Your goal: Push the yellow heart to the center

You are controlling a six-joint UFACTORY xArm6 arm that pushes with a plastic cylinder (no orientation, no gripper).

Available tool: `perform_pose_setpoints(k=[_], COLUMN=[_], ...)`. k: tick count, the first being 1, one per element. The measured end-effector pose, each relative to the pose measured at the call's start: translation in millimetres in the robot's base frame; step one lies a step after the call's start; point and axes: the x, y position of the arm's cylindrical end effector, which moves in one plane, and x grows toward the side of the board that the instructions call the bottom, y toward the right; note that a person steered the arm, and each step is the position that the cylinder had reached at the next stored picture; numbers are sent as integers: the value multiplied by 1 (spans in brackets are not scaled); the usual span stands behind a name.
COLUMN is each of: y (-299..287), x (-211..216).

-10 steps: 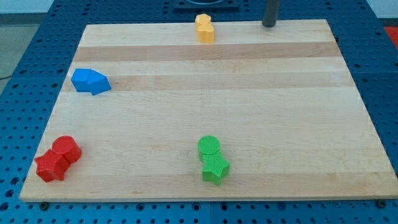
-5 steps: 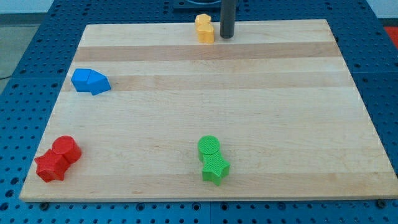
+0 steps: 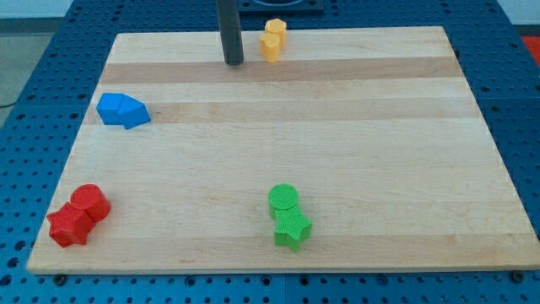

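Two yellow blocks touch each other at the board's top edge, one (image 3: 275, 28) above the other (image 3: 270, 47). I cannot make out which one is the heart. My tip (image 3: 234, 62) rests on the board a short way to the left of the lower yellow block, and a gap shows between them. The dark rod rises straight up out of the view's top.
The wooden board (image 3: 380, 152) lies on a blue pegboard table. A blue pair of blocks (image 3: 122, 111) sits at the left. Two red blocks (image 3: 78, 215) sit at the bottom left. A green cylinder (image 3: 283, 199) touches a green star (image 3: 292, 228) at the bottom middle.
My tip has moved left along the top edge, from right of the yellow blocks to their left. The yellow pair has shifted and turned slightly. The other blocks have not moved.
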Motion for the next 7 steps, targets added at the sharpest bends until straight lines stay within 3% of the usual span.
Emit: perform_pose_setpoints(k=[1,2,3,5,7], y=[0,46,93,107,105], x=[-40,-39,-5,62,-6])
